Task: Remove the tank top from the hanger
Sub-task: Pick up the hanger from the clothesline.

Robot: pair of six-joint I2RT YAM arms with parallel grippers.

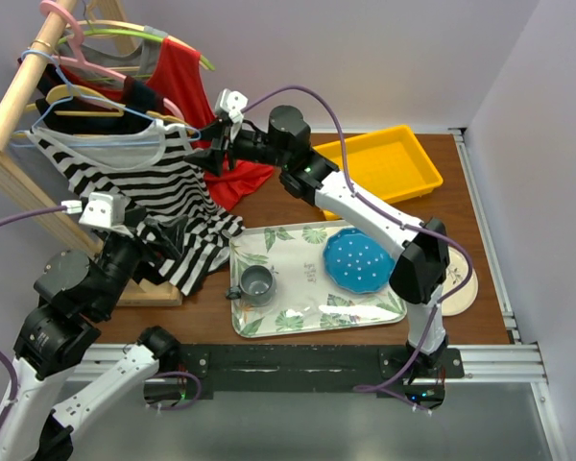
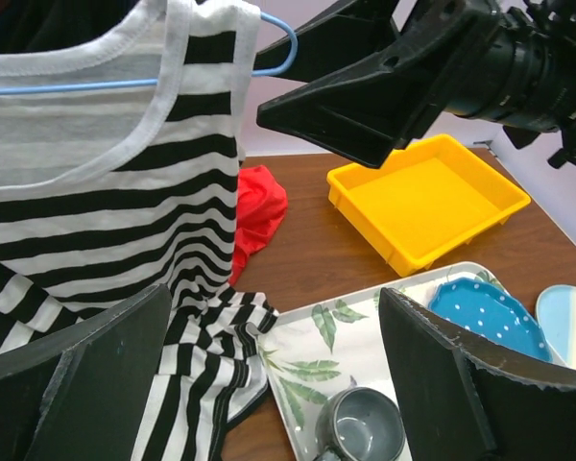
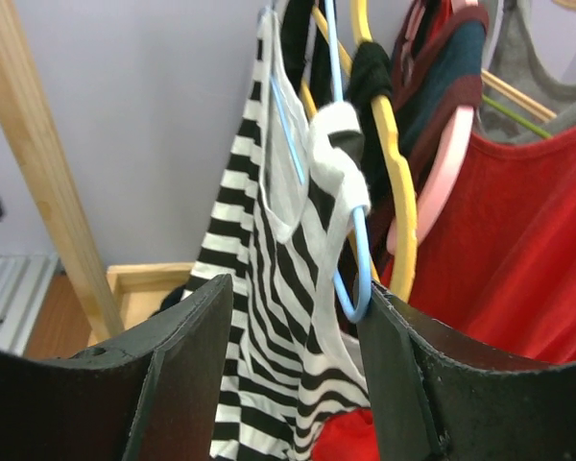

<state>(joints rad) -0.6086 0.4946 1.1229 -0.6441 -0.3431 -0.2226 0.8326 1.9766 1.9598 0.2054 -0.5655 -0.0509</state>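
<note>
Over at 9 o'clock above the table (image 1: 298, 197), left gripper (image 2: 274, 291) sits wide open with nothing in it, right by the striped tank top's (image 1: 144, 178) hem. Tank top hangs on the blue hanger (image 3: 350, 259) around 10 o'clock. Right gripper (image 3: 296, 283), about half open, straddles its shoulder strap and the hanger end.

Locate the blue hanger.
In the right wrist view the blue hanger hangs inside the striped tank top, its looped end between the fingers of the right gripper, beside a yellow hanger; in the top view that is the wooden rack at far left.
</note>
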